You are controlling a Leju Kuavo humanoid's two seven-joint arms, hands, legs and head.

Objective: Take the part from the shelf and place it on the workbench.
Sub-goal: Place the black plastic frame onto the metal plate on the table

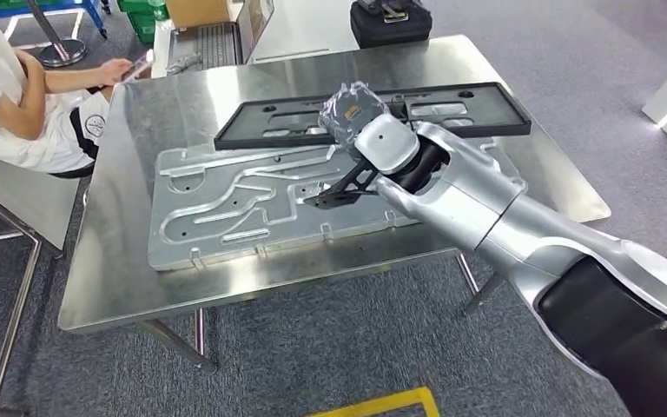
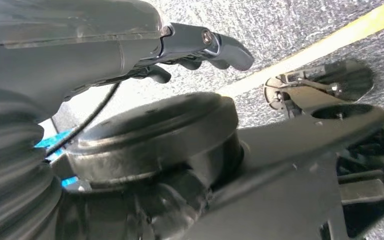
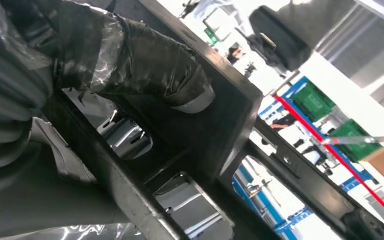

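Head view: right hand (image 1: pixel 353 117), wrapped in crinkled clear plastic, sits over the near rail of the black rectangular frame part (image 1: pixel 478 109), which is held up above the steel bench (image 1: pixel 122 287), just beyond the grey machined aluminium plate (image 1: pixel 217 213). Right wrist view: wrapped fingers (image 3: pixel 145 60) curl round the frame's rail, so it reads as a grip on the frame, though the contact is partly hidden. Left hand (image 2: pixel 195 47) hangs over floor beside a yellow line, fingers open, holding nothing. A person sits at the bench's far left corner. Judgement: carrying step, frame still well above the bench. Next: keep hold, go on moving the frame.
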